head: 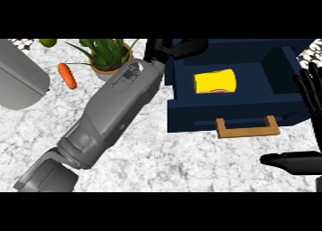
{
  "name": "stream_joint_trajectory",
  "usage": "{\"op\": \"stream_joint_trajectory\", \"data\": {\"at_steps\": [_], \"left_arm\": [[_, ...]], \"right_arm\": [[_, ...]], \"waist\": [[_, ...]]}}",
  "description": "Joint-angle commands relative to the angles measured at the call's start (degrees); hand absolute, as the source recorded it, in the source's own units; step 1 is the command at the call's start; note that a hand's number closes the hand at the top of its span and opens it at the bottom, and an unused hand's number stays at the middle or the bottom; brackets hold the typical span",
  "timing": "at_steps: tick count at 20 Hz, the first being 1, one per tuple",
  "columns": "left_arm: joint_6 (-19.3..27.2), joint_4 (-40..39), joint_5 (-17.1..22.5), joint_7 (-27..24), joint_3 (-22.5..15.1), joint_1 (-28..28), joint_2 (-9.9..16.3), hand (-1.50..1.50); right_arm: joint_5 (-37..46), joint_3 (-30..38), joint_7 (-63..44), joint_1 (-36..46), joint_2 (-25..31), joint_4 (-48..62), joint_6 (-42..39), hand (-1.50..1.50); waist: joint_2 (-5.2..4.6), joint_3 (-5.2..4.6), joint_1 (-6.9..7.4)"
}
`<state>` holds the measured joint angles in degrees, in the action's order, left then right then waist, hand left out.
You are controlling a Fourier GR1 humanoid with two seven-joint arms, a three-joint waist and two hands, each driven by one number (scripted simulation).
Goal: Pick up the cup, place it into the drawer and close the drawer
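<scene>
A yellow cup (216, 82) lies on its side inside the open dark blue drawer (190, 115), which has a wooden handle (248, 128) at its front. My left forearm stretches up across the counter, and the left hand (178, 48) sits at the drawer's far left corner with fingers relaxed, touching the cabinet edge and holding nothing. At the right edge of the view my right hand (314, 94) stands open, fingers up and thumb out low, beside the drawer's right side. Neither hand touches the cup.
A potted green plant (108, 56) stands left of the drawer. An orange carrot (67, 75) lies on the marble counter (190, 158) beside it. A grey appliance (13, 76) fills the far left, with a green fruit (48, 43) behind it.
</scene>
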<state>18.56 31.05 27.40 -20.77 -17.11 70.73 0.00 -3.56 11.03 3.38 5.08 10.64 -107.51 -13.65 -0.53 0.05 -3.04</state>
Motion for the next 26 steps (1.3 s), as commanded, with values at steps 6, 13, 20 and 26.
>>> {"op": "stream_joint_trajectory", "data": {"at_steps": [6, 13, 20, 26], "left_arm": [[5.4, -4.8, 4.1, 4.7, -12.7, 2.6, 0.0, 1.5], [6.1, -5.9, 5.2, 8.3, -20.8, 2.0, 0.0, -1.5], [11.4, -5.6, 7.5, 2.4, -22.0, 0.8, 0.0, -1.5], [9.8, -0.5, 10.9, -3.3, -19.2, -0.1, 0.0, -1.5]], "right_arm": [[0.0, -1.1, -0.4, 0.0, 0.1, 0.1, -1.1, -1.5], [-0.8, -0.4, -2.1, 2.3, 1.1, -0.4, -1.1, -1.5], [-3.1, -1.2, -3.1, 1.5, -0.7, -3.3, -1.1, -1.5], [-13.1, 0.9, -3.4, 1.9, 1.3, -0.7, -7.9, 1.5]], "waist": [[-0.31, 0.04, -1.83], [-0.44, 0.02, -2.13], [-0.54, -0.01, -2.53], [0.01, -0.01, -0.09]]}}
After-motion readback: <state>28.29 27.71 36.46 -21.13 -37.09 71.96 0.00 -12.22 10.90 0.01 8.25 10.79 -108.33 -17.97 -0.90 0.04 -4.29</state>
